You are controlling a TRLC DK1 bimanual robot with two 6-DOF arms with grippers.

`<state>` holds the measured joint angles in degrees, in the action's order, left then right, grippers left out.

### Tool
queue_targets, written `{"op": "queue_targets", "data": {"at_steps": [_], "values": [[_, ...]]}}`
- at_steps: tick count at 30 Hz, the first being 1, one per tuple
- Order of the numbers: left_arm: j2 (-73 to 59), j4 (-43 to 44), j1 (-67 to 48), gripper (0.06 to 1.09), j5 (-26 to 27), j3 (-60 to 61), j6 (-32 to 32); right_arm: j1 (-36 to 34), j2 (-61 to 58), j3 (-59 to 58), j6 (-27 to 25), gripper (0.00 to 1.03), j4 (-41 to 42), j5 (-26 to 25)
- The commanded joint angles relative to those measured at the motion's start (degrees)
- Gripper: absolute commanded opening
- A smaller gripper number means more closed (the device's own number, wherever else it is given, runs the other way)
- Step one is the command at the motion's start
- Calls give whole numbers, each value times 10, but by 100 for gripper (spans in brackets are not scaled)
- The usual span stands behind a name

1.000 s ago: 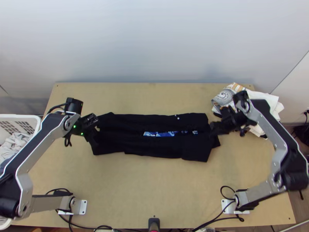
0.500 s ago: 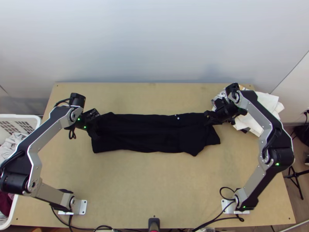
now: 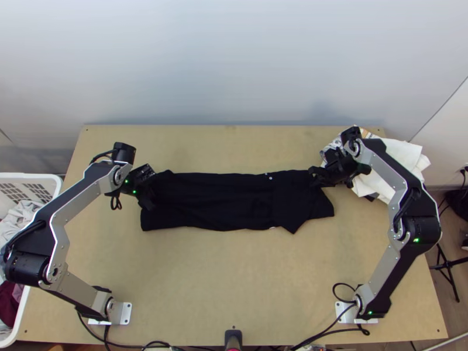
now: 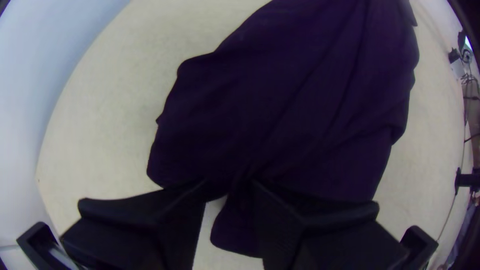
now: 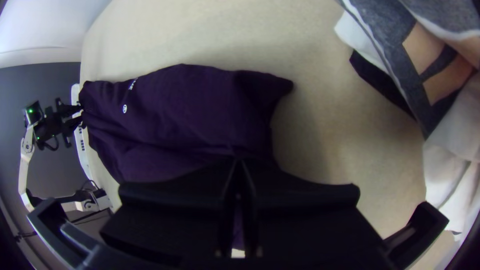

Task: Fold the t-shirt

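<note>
Black t-shirt (image 3: 222, 202), lengthwise fold looks done; right gripper (image 5: 237, 165) pinches it, left gripper (image 4: 229, 186) parted; we release next, then fold crosswise.

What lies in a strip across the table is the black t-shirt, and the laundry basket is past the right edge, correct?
Not the right edge: the top view shows the laundry basket past the left edge of the table. The black t-shirt does lie in a strip.

A long, wrinkled black cloth t-shirt (image 3: 234, 199) spans the frame's centre; a white slotted plastic basket (image 3: 51, 182) stands far left.
</note>
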<state>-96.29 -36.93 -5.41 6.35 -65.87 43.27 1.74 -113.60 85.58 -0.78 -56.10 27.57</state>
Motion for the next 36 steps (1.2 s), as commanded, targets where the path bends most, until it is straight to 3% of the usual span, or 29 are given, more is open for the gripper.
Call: {"op": "queue_targets", "data": {"at_steps": [1, 5, 10, 15, 17, 19, 25, 27, 31, 33, 36], "values": [[5, 19, -1, 69, -27, -1, -26, -2, 9, -10, 1, 3, 11, -2], [27, 20, 7, 80, -40, -20, -42, 0, 22, -16, 0, 3, 11, -2], [29, 41, 44, 82, -58, -29, -42, 1, 44, -24, -2, 4, 7, -2], [39, 41, 75, 98, -58, -26, -35, 2, 70, -30, -5, 17, -8, -2], [42, 45, 82, 99, -58, -24, -37, 2, 80, -29, -4, 23, -10, -2], [46, 45, 91, 100, -58, -28, -48, 4, 92, -23, 0, 32, -17, 0], [81, 21, 89, 103, -57, -22, -89, 33, 116, 1, -5, 83, -94, 0], [89, 16, 88, 103, -56, -18, -107, 39, 131, -2, -8, 90, -103, 0], [103, -4, 89, 103, -51, -11, -153, 26, 165, -8, 2, 91, -103, 0], [112, -26, 87, 102, -43, -6, -173, 29, 182, -9, 4, 81, -103, 0], [136, -50, 82, 102, -3, 12, -191, 57, 188, -10, -4, 57, -97, 0]]}}
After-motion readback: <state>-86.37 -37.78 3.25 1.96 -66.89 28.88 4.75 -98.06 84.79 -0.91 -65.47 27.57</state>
